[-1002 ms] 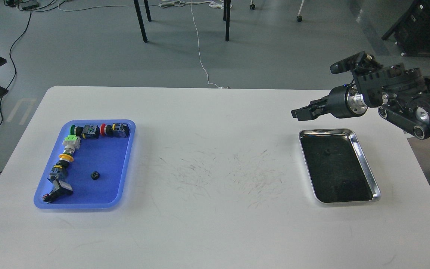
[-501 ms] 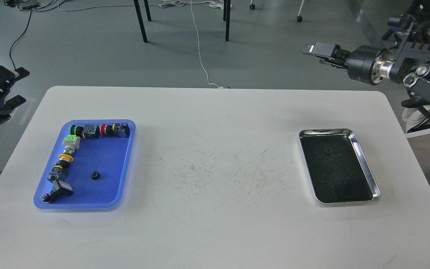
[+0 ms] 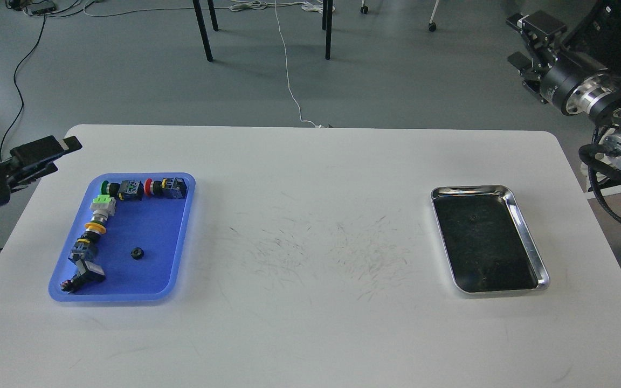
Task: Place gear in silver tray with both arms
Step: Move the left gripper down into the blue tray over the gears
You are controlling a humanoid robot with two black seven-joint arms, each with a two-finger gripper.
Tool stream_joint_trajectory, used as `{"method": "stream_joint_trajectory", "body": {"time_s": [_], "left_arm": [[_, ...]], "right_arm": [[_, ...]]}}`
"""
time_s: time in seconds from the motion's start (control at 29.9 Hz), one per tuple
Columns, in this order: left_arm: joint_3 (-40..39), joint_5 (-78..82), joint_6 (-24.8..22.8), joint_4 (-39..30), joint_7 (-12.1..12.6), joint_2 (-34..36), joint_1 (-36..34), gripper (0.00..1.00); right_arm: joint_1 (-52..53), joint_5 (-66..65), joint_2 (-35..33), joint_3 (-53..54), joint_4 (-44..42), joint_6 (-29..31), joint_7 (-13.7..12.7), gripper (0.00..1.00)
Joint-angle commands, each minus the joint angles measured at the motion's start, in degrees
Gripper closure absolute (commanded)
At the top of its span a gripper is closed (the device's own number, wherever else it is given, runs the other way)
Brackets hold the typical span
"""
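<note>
While the white table (image 3: 310,323) and its contents stayed exactly as they were half a second before, both arms had shifted.

Item 1, right arm: its right gripper (image 3: 526,40), earlier stretched level above the table's far right corner, had swung up and back to the upper right corner of the frame. It sat over the grey floor, well clear of the table, pointing up and to the left, with the silver wrist ring below and right of it. Its fingers stood apart, nothing between them.

Item 2, left arm: its left gripper (image 3: 46,153), earlier a dark cluster at the left edge beyond the table, had come in to the table's far left corner. It lay nearly level, pointing right and slightly up, just above and left of the blue tray (image 3: 181,237). Its two fingers ran close alongside one another; whether they were pressed together could not be told.

Item 3, silver tray (image 3: 529,242): on the right part of the table, unmoved, with a small dark speck on its dark bottom near the upper end, too small to identify.

Item 4, small black gear (image 3: 137,253): lying loose in the blue tray's lower middle, apart from the row of switch parts (image 3: 127,189) lining the tray's top and left sides.
</note>
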Motion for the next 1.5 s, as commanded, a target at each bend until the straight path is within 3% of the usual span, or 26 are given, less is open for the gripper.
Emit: {"method": "stream_joint_trajectory", "body": {"time_s": [0.0, 0.17, 0.57, 1.04, 1.3, 1.47], "left_arm": [[0.1, 6.3, 2.7, -2.2, 0.0, 0.2, 2.1, 0.02], [0.0, 15.9, 9.5, -2.6, 0.0, -0.3, 4.7, 0.02], [0.1, 29.2, 17.7, -3.7, 0.0, -0.6, 6.9, 0.03], [-0.3, 30.0, 16.2, -6.6, 0.0, -0.1, 5.9, 0.02], [0.5, 31.4, 12.1, -10.2, 0.0, 0.6, 2.8, 0.01], [0.9, 41.2, 15.0, -11.6, 0.0, 0.0, 2.5, 0.02]], "right_arm": [[-1.3, 2.9, -0.1, 1.1, 0.4, -1.5, 0.0, 0.16], [-4.3, 3.1, 0.0, 6.7, 0.4, -3.0, 0.1, 0.16], [-8.8, 3.2, 0.4, 11.6, 0.4, -4.2, 0.1, 0.14], [-8.7, 3.1, 0.8, 13.0, 0.5, -4.5, 0.1, 0.14], [-8.6, 3.1, 0.6, 13.0, 0.8, -4.4, 0.1, 0.14], [-8.6, 3.0, 0.1, 13.0, 0.8, -4.4, 0.1, 0.14]]}}
